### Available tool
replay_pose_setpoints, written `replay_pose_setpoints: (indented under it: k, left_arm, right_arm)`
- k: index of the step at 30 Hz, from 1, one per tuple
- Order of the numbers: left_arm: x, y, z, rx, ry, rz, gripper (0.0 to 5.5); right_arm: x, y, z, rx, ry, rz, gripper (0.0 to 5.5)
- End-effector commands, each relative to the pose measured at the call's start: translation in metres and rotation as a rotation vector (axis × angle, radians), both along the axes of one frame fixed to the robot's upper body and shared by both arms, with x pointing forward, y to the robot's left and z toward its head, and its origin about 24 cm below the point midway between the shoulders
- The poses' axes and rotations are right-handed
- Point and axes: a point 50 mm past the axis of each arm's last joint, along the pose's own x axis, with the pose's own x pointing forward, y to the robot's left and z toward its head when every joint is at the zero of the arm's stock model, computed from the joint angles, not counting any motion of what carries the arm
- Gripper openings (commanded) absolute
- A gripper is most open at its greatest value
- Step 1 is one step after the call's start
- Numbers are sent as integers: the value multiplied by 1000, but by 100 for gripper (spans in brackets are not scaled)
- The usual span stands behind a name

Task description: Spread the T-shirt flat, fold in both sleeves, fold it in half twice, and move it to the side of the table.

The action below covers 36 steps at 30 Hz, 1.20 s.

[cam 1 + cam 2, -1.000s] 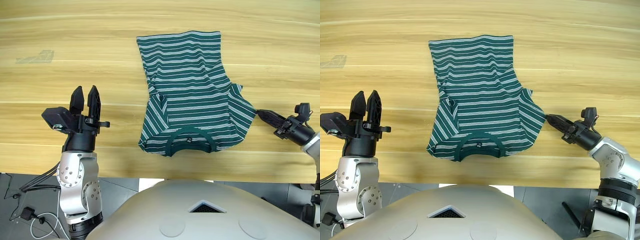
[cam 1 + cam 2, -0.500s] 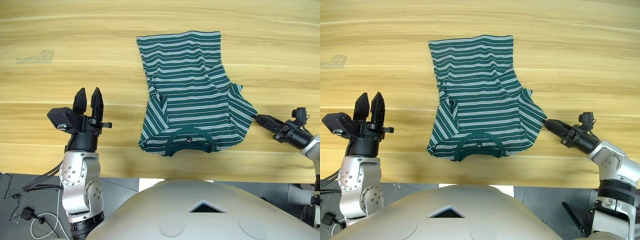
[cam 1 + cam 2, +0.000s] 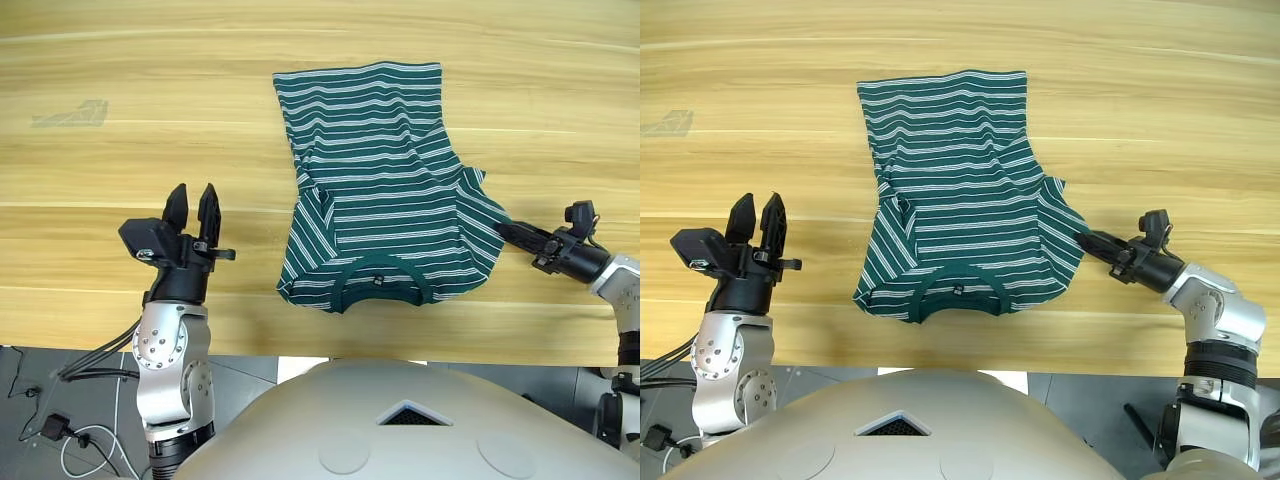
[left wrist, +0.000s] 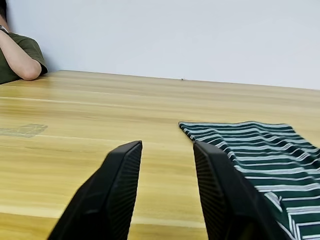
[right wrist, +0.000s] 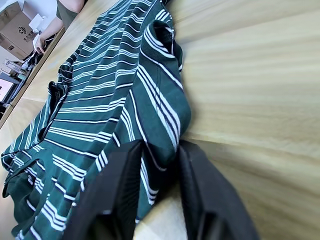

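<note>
Now let's count: one T-shirt (image 3: 380, 190), one table (image 3: 150, 60) and two grippers. The T-shirt is green with white stripes. It lies on the wooden table with its collar (image 3: 380, 275) on the robot's side and its bottom hem on the far side. It is not all flat. The cloth is bunched up along both sides near the sleeves.

The left gripper (image 3: 193, 192) is well off to the left of the T-shirt, about level with its lower half. Its two fingers (image 4: 120, 185) are partly open and hold nothing. They point to the far side.

The right gripper (image 3: 503, 229) is at the T-shirt's right edge, low down by the sleeve. Its fingers (image 5: 120, 190) are a little apart, one on each side of the bunched edge. Some cloth sits in the gap, but it is hard to see if they squeeze it.

One faint grey mark (image 3: 70, 113) sits far to the left of the T-shirt, past the left gripper.

A second ago, the left gripper was farther from the T-shirt. It has come closer and a bit lower. The right gripper's tip was just off the edge, and now it has slid in onto the cloth. The T-shirt has not moved.
</note>
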Motion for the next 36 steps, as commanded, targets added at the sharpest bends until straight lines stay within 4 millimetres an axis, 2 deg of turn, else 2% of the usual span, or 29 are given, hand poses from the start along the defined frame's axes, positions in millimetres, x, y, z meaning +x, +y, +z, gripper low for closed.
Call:
replay_pose_setpoints:
  k: [1,5,10,13,16,21,26,29,36]
  left_arm:
    - [1,-1,-2,15,-1,8,192]
    - [3,-5,-5,11,3,-1,192]
    - [6,-7,-8,13,6,-16,192]
    - [8,-7,-9,17,4,-23,192]
    - [8,-7,-9,17,2,-27,192]
    - [7,-10,-10,19,-2,-26,192]
    - [8,-16,-14,54,6,-43,192]
    - [9,-18,-14,62,7,-49,192]
    - [9,-19,-14,66,8,-48,192]
  right_arm:
    - [4,0,-1,-29,-13,8,68]
    - [6,0,-3,-36,-20,10,5]
    - [7,1,-1,-6,-80,20,5]
    - [10,7,17,92,-183,56,5]
    - [8,16,25,105,-232,123,5]
    - [1,32,21,26,-250,199,5]
    - [1,52,10,-147,-304,252,5]
    - [2,66,14,-148,-355,294,5]
    - [-4,77,8,-234,-364,403,5]
